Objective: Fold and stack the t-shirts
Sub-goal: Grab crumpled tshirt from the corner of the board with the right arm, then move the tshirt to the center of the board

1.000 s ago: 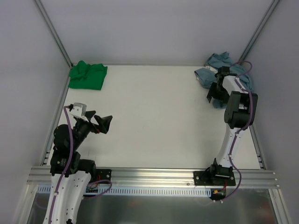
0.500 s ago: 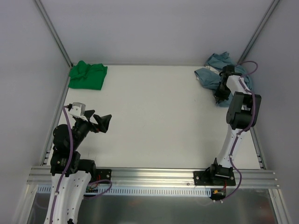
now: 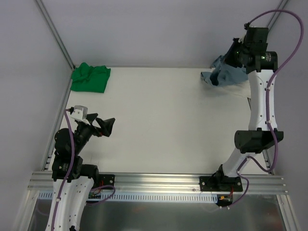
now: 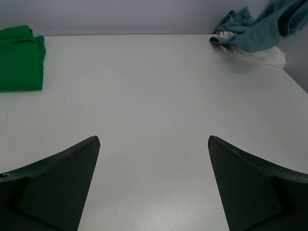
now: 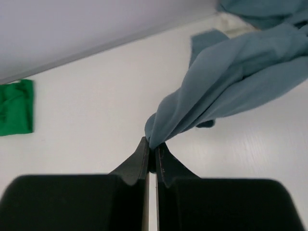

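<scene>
right wrist: right end effector (image 5: 151,145) tight on soft, twisted blue-grey t-shirt (image 5: 231,72); left end effector (image 4: 153,140) apart

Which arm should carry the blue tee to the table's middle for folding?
Right. The right gripper is shut on a bunch of the blue tee, holding it partly raised at the far right corner. The left gripper is open and empty at the near left, far from that tee.

overhead rear view, wrists share green tee (image 4: 19,60)
</scene>
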Tool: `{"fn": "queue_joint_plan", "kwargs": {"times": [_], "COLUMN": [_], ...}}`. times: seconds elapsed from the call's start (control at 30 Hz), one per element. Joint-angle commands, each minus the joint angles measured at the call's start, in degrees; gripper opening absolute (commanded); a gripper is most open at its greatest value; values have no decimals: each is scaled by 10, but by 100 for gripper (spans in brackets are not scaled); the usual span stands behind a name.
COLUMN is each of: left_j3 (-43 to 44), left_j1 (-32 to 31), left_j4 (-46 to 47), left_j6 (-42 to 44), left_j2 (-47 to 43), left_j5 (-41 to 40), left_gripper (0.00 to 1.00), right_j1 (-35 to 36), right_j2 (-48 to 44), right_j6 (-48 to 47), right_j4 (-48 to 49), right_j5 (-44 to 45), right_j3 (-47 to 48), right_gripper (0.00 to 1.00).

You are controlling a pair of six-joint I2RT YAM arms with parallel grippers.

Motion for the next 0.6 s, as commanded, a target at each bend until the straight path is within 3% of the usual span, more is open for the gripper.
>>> {"fn": "queue_joint_plan", "kwargs": {"times": [0.0, 0.13, 0.33, 0.57], "left_j3": [-8, -8, -8, -8], "left_j1": [8, 8, 8, 8], "left_j4": [24, 23, 23, 21], "left_j6": [-8, -9, -9, -9], "left_j2": [-5, -5, -2, 8], "left_j5": [16, 16, 17, 18], "left_gripper": [99, 99, 99, 99], "right_j1": [24, 26, 39, 65], "right_j2": [-42, -87, -124, -166], "right_j6": [-1, 24, 67, 140], "right_j4": [-91, -79, -68, 13], "right_j5": [-70, -127, -283, -448], "right_j3": [115, 115, 134, 90], "right_gripper": [1, 1, 1, 1]}}
